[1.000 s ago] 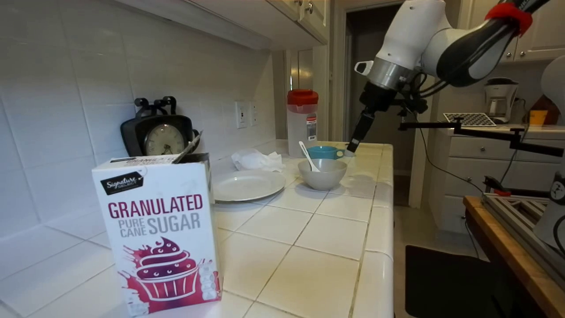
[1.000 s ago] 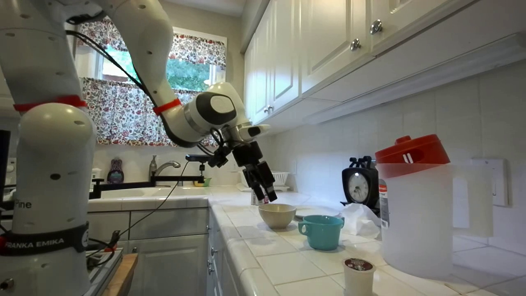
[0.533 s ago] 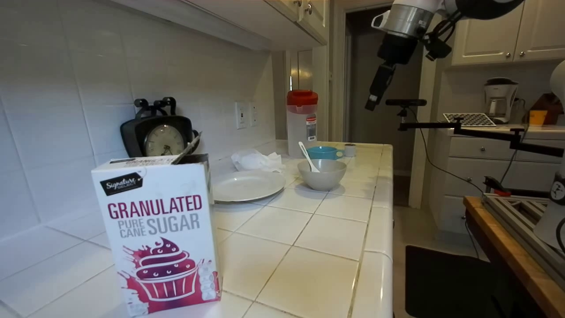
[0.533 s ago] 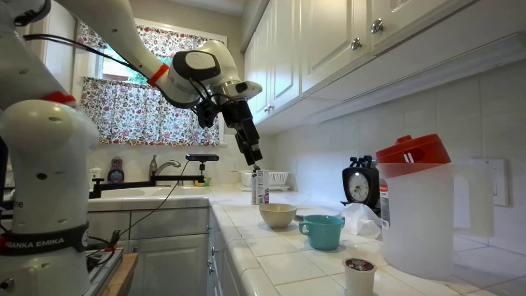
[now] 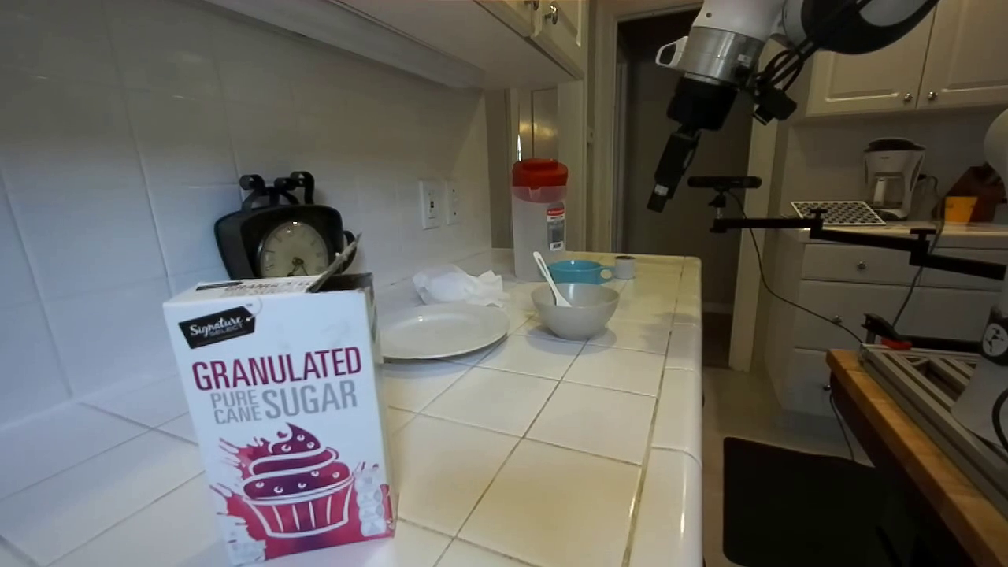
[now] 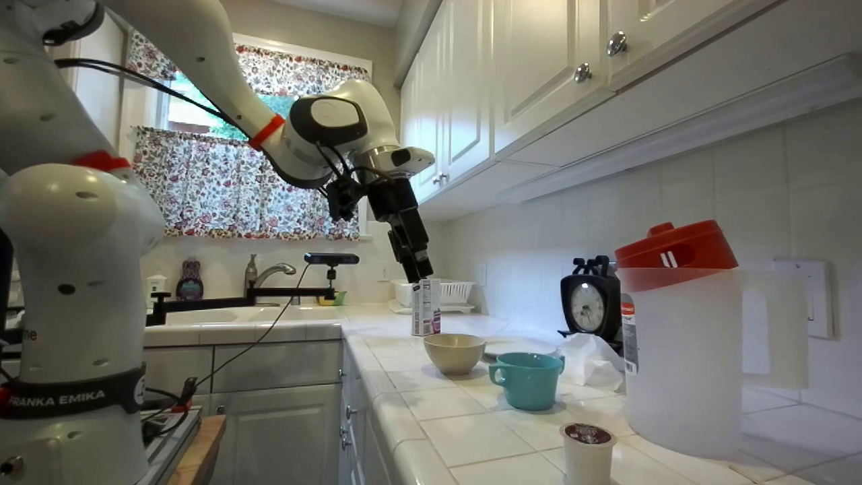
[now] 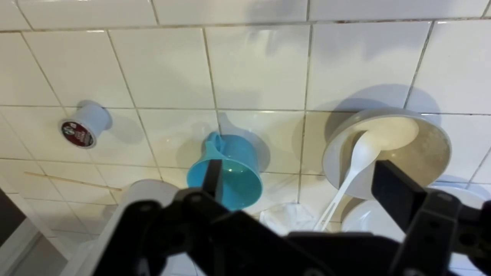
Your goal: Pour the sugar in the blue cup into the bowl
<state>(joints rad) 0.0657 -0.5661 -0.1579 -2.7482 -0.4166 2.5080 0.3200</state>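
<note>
The blue cup (image 7: 241,184) stands upright on the tiled counter; it also shows in both exterior views (image 5: 571,272) (image 6: 532,382). Its inside looks plain teal, with no sugar that I can make out. The bowl (image 7: 431,153) stands beside it, also in both exterior views (image 5: 579,313) (image 6: 454,356). It holds a pale mass that looks like sugar, and a white spoon (image 7: 362,153) leans in it. My gripper (image 7: 299,166) is open and empty, well above the counter (image 5: 658,197) (image 6: 419,269). In the wrist view one finger overlaps the cup and one the bowl.
A white plate (image 5: 445,331), crumpled paper (image 5: 458,285) and a tall red-lidded container (image 6: 680,357) stand near the wall. A small coffee pod (image 6: 588,451) stands near the cup. A sugar box (image 5: 283,425) and a black clock scale (image 6: 591,303) are also there. Cabinets (image 6: 512,74) hang above.
My gripper rose and drew back from low near the bowl and cup, then came down slightly over the last half second. The cup, bowl and spoon have not moved.
</note>
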